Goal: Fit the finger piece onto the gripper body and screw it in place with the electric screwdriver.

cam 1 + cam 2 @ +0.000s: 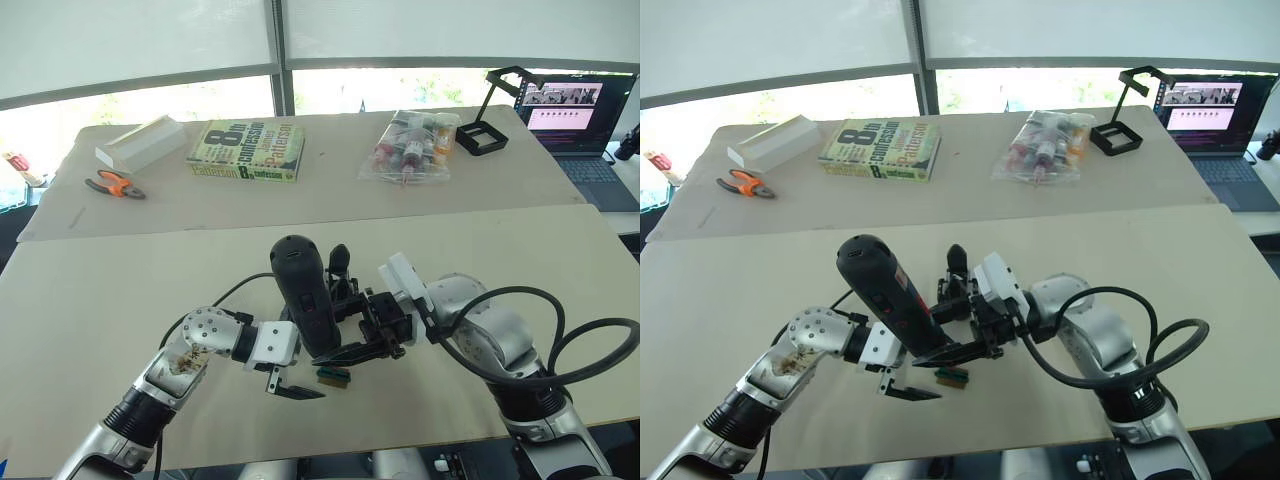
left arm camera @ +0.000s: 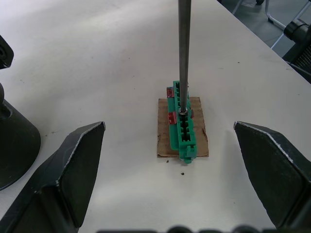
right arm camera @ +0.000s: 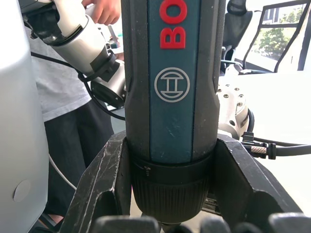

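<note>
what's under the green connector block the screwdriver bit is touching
A small brown cardboard square lies flat under the green block, on the table. Whatever is beneath the cardboard is covered.

You have the electric screwdriver with a black casing, a dark teal strip down its front carrying red lettering and a pale circular emblem; its bit is plain grey metal. The right pincer has black fingers. The left pincer also has black fingers, on a white casing. The small block is bright green with red tabs, on a brown square. The gripper body is black. The worktop is pale beige. At the far side you see orange-handled pliers, a white box, and a green-and-white book with dark lettering.
</note>
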